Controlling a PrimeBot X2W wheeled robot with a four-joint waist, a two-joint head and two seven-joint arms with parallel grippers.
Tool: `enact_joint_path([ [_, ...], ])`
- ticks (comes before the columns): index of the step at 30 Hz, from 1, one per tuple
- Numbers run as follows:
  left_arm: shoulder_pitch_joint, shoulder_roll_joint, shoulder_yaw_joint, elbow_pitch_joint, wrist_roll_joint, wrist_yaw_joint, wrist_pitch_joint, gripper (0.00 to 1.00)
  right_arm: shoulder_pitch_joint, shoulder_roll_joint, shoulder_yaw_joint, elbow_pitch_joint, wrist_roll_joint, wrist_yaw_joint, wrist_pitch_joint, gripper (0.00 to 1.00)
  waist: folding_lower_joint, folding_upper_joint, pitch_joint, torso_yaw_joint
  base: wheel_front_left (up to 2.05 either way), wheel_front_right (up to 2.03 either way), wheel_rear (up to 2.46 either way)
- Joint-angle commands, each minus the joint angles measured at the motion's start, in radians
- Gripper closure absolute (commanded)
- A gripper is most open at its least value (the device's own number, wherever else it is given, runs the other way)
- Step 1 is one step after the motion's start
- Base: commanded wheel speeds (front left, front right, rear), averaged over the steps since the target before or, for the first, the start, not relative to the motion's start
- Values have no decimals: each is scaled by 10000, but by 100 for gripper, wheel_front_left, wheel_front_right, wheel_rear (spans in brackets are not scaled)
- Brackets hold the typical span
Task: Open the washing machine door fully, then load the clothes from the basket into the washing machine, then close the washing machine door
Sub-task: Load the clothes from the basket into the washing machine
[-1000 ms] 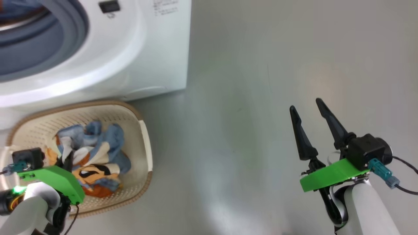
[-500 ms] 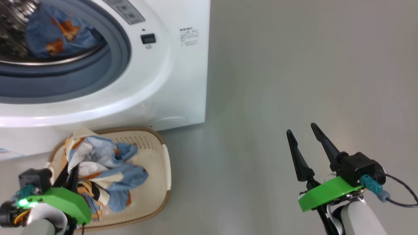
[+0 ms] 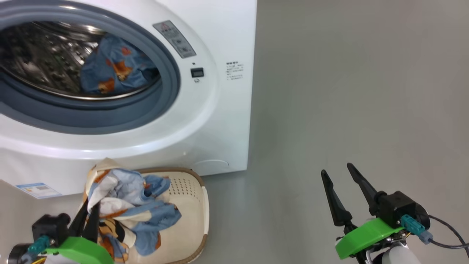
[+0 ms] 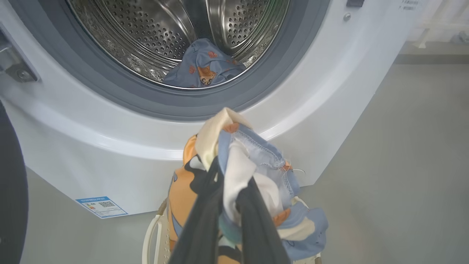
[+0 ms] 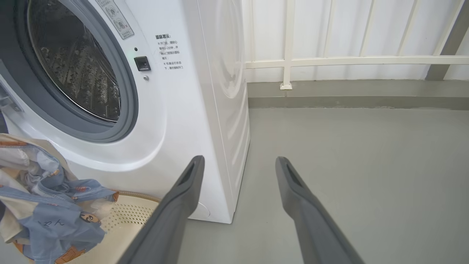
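While the left claw [image 4: 232, 172] is clenching a bunch of the clothes [image 4: 234, 146] between its two dark fingers [image 4: 205, 212], the bundle is hanging just over the basket [image 3: 192, 205]. That puts it in front of the washing machine [image 3: 220, 121] and below its open mouth. One blue printed piece [image 3: 113, 71] is already lying in the drum [image 4: 154, 33]. The right claw [image 3: 336, 170] is hovering over the bare floor [image 3: 329, 91] off to the side, spread wide and gripping nothing. A dark curved shape at the left edge of the left wrist view is probably the door [image 4: 11, 205] swung out, though too little of it is showing to be sure.

To my eye the cloth is behaving as light, soft and limp: it is folding and drooping around the fingers, with its lower folds trailing towards the basket. Nothing here is going to break, but loose ends may be snagging on the basket or the rubber ring [image 3: 172, 95]. The grip is sitting near a stitched edge. A hold deeper in the bunched middle would be gathering more layers.
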State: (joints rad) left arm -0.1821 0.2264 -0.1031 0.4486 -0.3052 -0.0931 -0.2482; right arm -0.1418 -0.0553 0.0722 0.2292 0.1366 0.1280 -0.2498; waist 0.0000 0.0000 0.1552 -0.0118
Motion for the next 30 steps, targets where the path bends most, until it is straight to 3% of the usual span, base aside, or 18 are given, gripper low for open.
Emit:
enact_joint_path([
  [1, 7, 218, 498, -398, 150, -32, -135, 100, 63, 2, 231, -184, 168, 27, -120, 0, 0, 0, -420, 272, 0, 0, 0],
  [18, 1318, -856, 1451, -1629, 549, -282, -135, 100, 562, 29, -28, -170, 310, 27, -120, 0, 0, 0, -1350, 556, 0, 0, 0],
  [30, 1568, -1225, 1674, -1919, 708, -359, -135, 100, 689, 45, -28, -154, 362, 27, -120, 0, 0, 0, -1579, 495, 0, 0, 0],
])
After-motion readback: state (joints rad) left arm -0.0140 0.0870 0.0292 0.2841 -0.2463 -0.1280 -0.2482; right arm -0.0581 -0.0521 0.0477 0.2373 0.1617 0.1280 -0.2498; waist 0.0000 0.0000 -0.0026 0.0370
